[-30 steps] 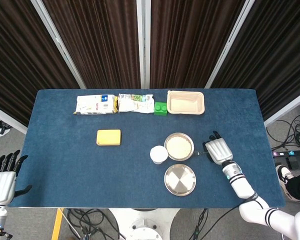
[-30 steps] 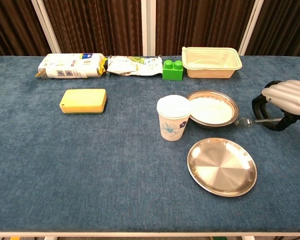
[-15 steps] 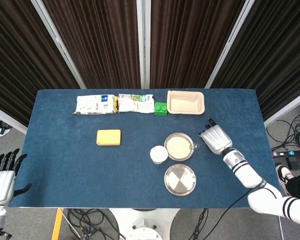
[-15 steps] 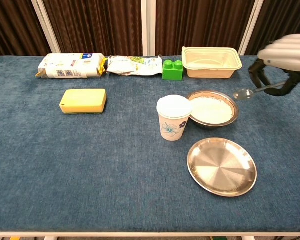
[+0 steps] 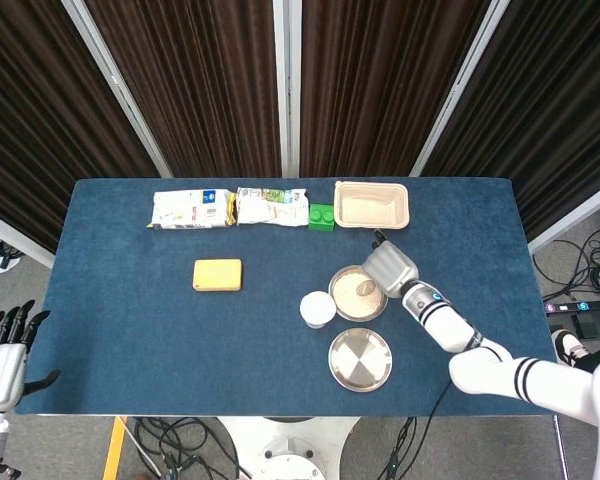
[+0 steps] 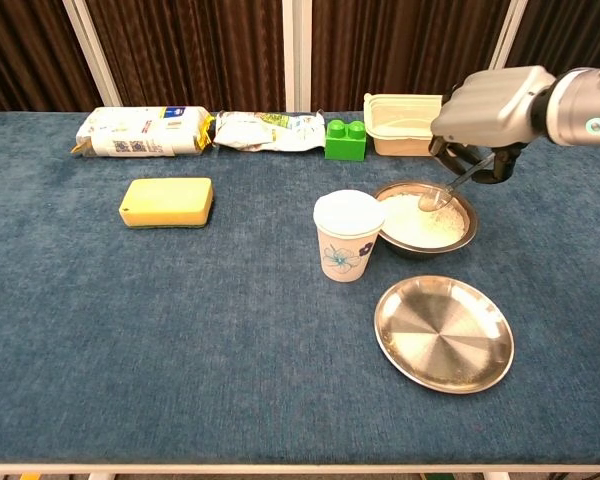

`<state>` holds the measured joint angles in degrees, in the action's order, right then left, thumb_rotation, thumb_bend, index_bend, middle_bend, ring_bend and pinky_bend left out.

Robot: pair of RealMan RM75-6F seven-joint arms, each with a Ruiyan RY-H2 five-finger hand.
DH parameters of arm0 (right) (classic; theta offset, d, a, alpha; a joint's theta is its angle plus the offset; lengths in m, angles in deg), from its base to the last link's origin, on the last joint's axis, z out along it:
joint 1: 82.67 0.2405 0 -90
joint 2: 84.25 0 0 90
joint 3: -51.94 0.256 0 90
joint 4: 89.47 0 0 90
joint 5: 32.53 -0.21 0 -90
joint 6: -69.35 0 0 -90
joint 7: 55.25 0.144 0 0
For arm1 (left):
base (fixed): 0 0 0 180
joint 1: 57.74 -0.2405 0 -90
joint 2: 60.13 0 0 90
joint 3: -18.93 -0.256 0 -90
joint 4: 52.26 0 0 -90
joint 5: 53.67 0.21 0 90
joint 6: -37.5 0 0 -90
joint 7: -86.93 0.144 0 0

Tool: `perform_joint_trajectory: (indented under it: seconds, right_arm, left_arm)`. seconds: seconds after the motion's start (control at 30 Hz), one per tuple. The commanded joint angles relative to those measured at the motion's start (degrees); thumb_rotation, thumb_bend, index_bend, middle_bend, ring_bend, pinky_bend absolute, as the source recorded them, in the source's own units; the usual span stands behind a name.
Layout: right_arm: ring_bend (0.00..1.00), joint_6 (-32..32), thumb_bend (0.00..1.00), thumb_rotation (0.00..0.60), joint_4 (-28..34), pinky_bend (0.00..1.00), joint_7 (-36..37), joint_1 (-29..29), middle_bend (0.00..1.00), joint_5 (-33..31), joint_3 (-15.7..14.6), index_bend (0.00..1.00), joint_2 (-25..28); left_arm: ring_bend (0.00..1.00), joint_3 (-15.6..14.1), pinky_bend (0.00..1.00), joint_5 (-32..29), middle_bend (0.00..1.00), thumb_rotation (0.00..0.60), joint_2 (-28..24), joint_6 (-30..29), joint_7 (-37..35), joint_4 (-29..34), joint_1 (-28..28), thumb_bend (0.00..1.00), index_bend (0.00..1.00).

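Chest view: right hand grips a clear plastic spoon, scoop just above the white grains of the round metal bowl.
Bowl sits right of centre, touching the white floral paper cup; flat round steel plate just below. Left hand, off the blue table's corner, holds nothing, fingers apart.

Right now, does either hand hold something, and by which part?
The right hand holds a spoon by its handle, its scoop over the bowl. The left hand holds nothing.
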<state>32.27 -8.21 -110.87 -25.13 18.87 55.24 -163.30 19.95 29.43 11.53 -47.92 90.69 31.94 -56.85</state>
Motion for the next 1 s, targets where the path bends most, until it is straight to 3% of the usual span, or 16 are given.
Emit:
perform_joint_trajectory:
  seconds: [0.03,0.2,0.5,0.73,1.0]
  right_arm:
    - [0.25,-1.1,0.33,0.600,-1.2,0.12,-4.1,2.9,0.57,-3.7,-2.7,0.60,-2.1]
    - [0.26,-2.7,0.33,0.600,-1.7,0.12,-6.9,5.0,0.57,-6.2,-4.9,0.60,-4.2]
    - [0.26,-3.4,0.33,0.600,-1.8,0.12,-5.7,6.8,0.58,-7.0,-6.5,0.60,-5.9]
    - [0.27,-4.0,0.33,0.600,-2.2,0.12,-1.9,6.1,0.58,-5.2,-7.4,0.61,-6.8]
    - [0.27,-5.6,0.33,0.600,-2.2,0.12,6.7,3.4,0.58,-2.1,-6.2,0.62,-5.4]
  left_arm:
    - [0.07,0.0,0.05,0.0,0.14,0.600,0.1,0.1,-0.3,-0.3,0.0,0.12,0.22]
    - [0.07,0.0,0.05,-0.1,0.14,0.600,0.3,0.2,-0.8,-0.8,0.0,0.12,0.22]
    - [0.07,-0.1,0.05,-0.4,0.14,0.600,0.5,0.4,-1.1,-1.0,-0.3,0.12,0.22]
    - [0.07,-0.3,0.05,-0.2,0.14,0.600,0.7,0.3,-1.3,-1.3,-0.5,0.12,0.22]
    - [0.07,-0.2,0.05,-0.2,0.14,0.600,0.6,0.2,-1.4,-1.2,-0.6,0.12,0.22]
